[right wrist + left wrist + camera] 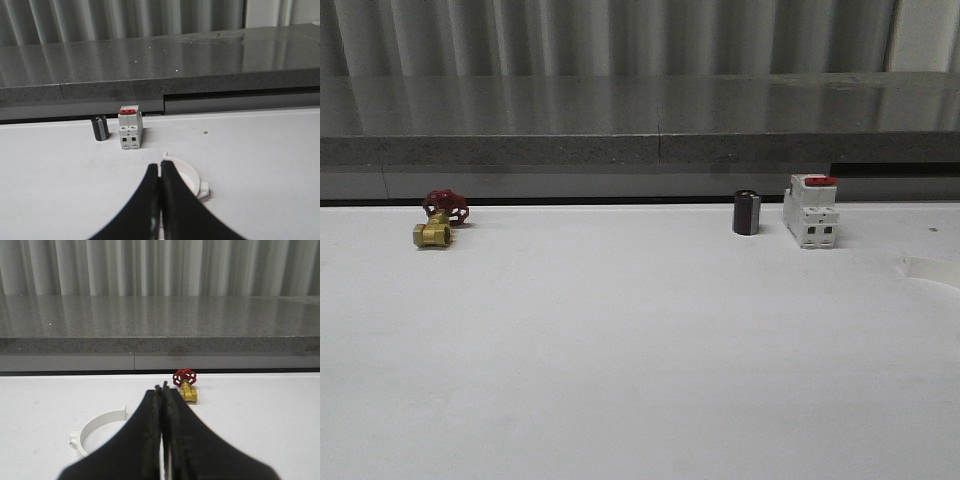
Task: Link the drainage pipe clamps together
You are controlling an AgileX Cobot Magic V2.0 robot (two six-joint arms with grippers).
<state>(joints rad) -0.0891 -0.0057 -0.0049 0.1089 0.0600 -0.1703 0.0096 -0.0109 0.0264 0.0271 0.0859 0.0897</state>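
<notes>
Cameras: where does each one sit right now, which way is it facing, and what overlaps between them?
Front view: looks forward over the white table toward the grey ledge; brass valve far left, dark cylinder and breaker far right.
Left wrist view: on the left arm, facing forward; shut left gripper, a white clamp half, the valve ahead.
Right wrist view: on the right arm, facing forward; shut right gripper, the other clamp half, cylinder and breaker ahead.
Shared: the valve links front and left wrist; breaker and cylinder link front and right wrist.
</notes>
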